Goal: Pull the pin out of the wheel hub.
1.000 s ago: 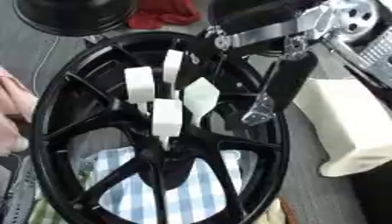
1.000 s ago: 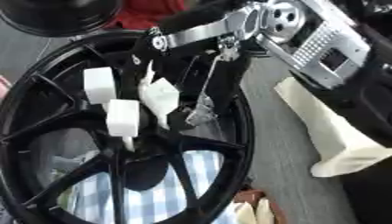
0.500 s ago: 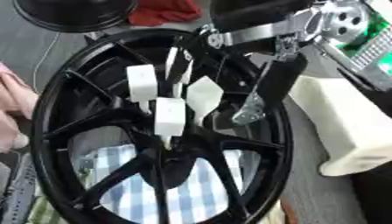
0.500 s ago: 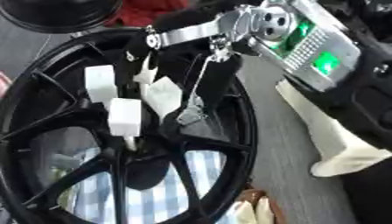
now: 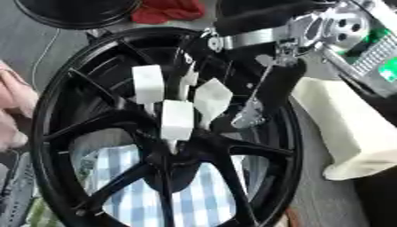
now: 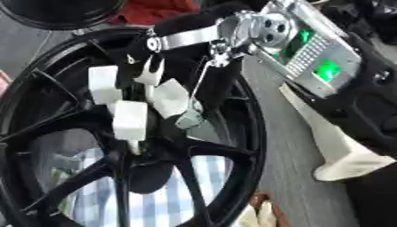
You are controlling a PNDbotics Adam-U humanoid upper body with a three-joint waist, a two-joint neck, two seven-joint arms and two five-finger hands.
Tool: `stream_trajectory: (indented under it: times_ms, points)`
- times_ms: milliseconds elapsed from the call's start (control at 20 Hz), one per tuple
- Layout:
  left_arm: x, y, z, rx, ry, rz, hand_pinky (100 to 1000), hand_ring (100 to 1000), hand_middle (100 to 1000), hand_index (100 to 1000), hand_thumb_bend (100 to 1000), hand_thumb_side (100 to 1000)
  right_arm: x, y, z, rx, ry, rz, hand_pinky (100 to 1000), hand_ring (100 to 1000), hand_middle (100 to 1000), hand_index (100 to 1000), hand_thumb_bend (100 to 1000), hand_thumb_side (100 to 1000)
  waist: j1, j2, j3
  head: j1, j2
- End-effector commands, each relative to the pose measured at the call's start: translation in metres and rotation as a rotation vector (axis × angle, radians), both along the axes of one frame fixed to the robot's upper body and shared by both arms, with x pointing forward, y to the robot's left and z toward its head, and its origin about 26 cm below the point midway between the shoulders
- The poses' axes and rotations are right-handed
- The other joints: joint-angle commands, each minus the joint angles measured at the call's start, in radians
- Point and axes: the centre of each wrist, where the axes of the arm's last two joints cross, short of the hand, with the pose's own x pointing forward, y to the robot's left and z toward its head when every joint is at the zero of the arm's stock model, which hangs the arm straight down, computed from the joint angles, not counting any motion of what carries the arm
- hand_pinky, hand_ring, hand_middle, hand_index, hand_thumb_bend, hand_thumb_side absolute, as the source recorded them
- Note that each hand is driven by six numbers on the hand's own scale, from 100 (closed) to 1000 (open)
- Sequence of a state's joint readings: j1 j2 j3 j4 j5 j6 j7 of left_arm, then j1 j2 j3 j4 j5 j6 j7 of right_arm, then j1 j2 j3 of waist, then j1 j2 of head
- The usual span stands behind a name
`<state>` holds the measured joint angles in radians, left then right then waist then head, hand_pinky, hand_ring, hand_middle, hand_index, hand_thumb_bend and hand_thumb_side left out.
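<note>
Spokes of the black wheel hub [image 5: 256,142] fill the scene, the wheel lying over a blue-and-white checked cloth [image 5: 201,195]. White block-headed pins [image 5: 177,119] stand clustered at its centre (their stems set down in the hub). Reaching in from the upper right, the right hand [image 5: 267,88] hangs over the cluster's right side with fingers pointing down; whether they grip a pin I cannot tell.

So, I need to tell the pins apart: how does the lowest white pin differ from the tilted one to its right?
The lowest pin stands upright, its thin stem running down into the hub; the right pin is tilted, nearest the right hand. The lowest pin's head looks taller and boxier, the right pin's angled. Both are white, block-headed.
</note>
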<state>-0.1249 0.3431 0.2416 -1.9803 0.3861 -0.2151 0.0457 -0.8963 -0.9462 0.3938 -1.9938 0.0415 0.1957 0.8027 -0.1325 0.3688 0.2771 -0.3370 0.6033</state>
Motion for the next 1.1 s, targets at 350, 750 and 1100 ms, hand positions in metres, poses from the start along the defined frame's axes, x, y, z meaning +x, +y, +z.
stream_trajectory:
  times_ms: [350, 750, 1100]
  points:
    - [-0.001, -0.001, 0.008, 0.016, -0.023, -0.008, 874, 641, 669, 766, 100, 728, -0.003, -0.002, 0.006, 0.001, -0.027, -0.021, 848, 878, 794, 832, 420, 100, 0.007, -0.01, 0.001, -0.007, -0.015]
    - [-0.001, -0.002, 0.008, 0.016, -0.022, -0.009, 874, 640, 669, 766, 100, 730, -0.003, -0.006, 0.006, 0.008, -0.035, -0.051, 849, 880, 797, 832, 418, 100, 0.005, -0.007, 0.001, -0.007, -0.017]
    - [-0.002, -0.001, 0.007, 0.017, -0.023, -0.005, 875, 638, 669, 765, 100, 730, -0.003, -0.016, 0.005, 0.019, -0.05, -0.104, 851, 882, 799, 834, 417, 100, 0.007, -0.002, -0.001, -0.007, -0.02]
